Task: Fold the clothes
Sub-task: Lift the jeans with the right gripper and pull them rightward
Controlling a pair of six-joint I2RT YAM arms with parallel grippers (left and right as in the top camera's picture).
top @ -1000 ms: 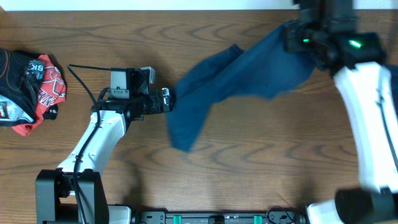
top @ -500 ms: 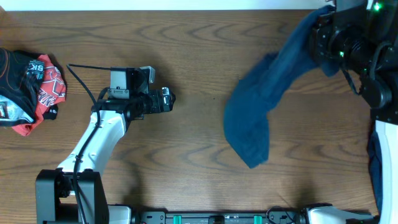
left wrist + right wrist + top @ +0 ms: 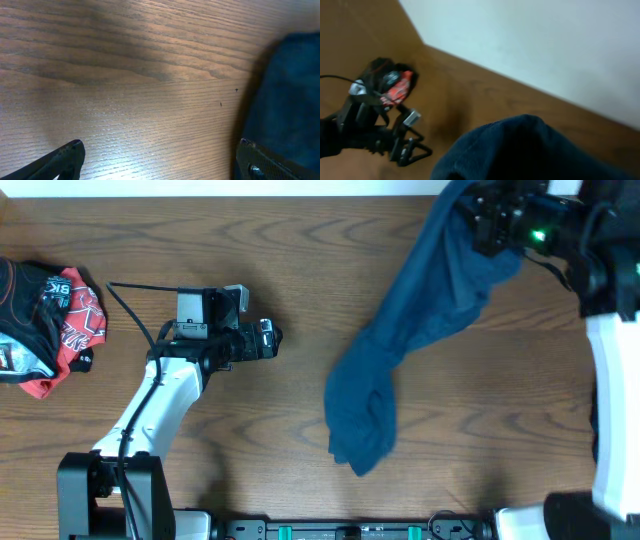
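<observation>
1. The right end effector [image 3: 485, 225] is clamped shut on the top of the navy garment [image 3: 420, 330]. The garment hangs from it at the far right corner and stretches diagonally toward the middle of the surface [image 3: 250, 440]. I cannot tell whether its lower end rests on the wood or hangs just above it.
2. The left end effector [image 3: 274, 338] is fully open and holds nothing. It sits low over the wood, well to the left of the cloth.
3. The whole garment seems to hang from 1 small pinch. If that pinch slips, the cloth would likely drop in a heap and need sorting out again.
4. The lower end looks twisted and bunched. Laid down like this, it would probably fold over on itself and trap creases, because only 1 point is held and nothing spreads the hem.
5. The left wrist view shows only a dark edge of cloth at its right side. Reaching from here, that end effector could pinch 2 layers at once. It could also miss the edge and scrape the wood.
6. Cloth fills the lower part of the right wrist view, so that arm has little sight of where the garment lands. Part of it could end up over the far edge.
7. The red and black bundle [image 3: 45, 325] lies well apart at the left edge, and only a wide swing of the left arm would disturb it.
</observation>
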